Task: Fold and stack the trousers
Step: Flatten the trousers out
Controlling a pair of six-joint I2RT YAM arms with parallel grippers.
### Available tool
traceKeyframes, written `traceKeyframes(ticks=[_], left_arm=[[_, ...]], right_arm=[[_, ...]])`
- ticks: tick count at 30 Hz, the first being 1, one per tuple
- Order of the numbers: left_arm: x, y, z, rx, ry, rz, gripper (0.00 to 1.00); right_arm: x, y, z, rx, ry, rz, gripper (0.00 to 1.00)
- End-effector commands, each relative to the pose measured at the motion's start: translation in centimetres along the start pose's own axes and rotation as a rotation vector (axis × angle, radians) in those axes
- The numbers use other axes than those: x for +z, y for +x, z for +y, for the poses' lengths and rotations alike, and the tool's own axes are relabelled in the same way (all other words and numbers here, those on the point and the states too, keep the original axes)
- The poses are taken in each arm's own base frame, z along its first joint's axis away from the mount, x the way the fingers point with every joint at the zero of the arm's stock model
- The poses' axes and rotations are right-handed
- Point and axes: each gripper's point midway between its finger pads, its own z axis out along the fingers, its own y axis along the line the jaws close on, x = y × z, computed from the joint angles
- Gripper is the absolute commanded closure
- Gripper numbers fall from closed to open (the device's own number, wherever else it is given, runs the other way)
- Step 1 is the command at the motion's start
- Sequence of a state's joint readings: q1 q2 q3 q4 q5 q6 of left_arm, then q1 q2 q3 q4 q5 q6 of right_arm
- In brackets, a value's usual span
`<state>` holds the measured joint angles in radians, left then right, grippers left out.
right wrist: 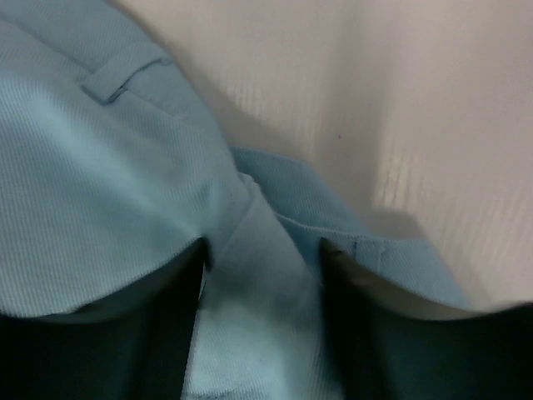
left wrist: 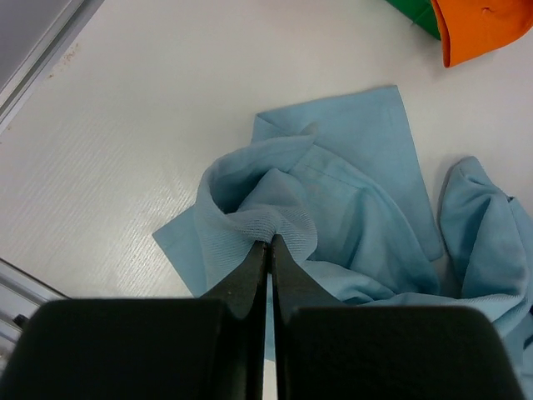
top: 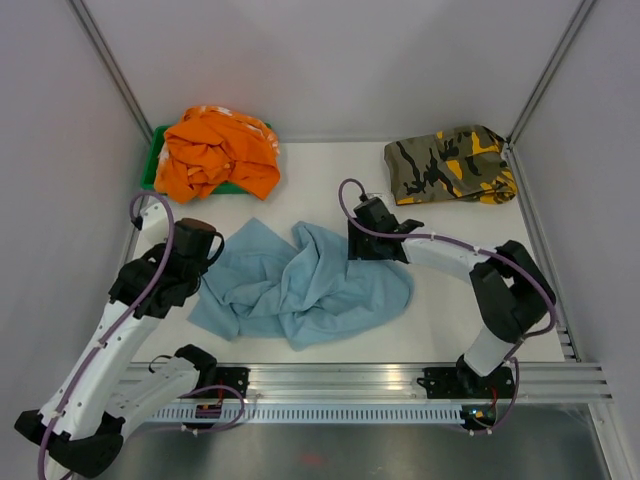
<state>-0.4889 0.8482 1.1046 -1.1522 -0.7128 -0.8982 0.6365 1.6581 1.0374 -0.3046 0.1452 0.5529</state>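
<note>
The light blue trousers [top: 300, 285] lie crumpled in the middle of the white table. My left gripper [top: 203, 247] sits at their left edge. In the left wrist view it [left wrist: 271, 240] is shut on a pinched-up fold of the trousers [left wrist: 350, 192], which bunches at the fingertips. My right gripper [top: 352, 248] presses down on the upper right part of the heap. In the right wrist view its jaws [right wrist: 262, 250] stand open astride a ridge of the trousers [right wrist: 100, 167], next to a belt loop and the waistband seam.
An orange garment [top: 220, 150] lies heaped on a green tray [top: 153, 160] at the back left. A folded camouflage garment [top: 450, 165] lies at the back right. An aluminium rail [top: 400, 380] runs along the near edge, and grey walls close in both sides.
</note>
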Motion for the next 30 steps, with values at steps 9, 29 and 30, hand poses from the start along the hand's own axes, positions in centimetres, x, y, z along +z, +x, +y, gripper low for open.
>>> traceKeyframes(ticks=[9,29,30], left_arm=[[1.3,-1.3,-1.6,0.001,0.028,-0.014,0.98],[4.4,-6.2,-8.8,0.202,0.229,0.051,0.98],[5.1,-5.7,-8.8,0.214,0.216,0.07,0.98]], right_arm=[[-14.9,-8.1,-4.7,0.176,0.167,-0.39,1.0],[-22.6,-4.1,-10.8,0.308,0.314,-0.412,0.02],[-22.5,-5.6,-10.8,0.266,0.347,-0.421,0.02]])
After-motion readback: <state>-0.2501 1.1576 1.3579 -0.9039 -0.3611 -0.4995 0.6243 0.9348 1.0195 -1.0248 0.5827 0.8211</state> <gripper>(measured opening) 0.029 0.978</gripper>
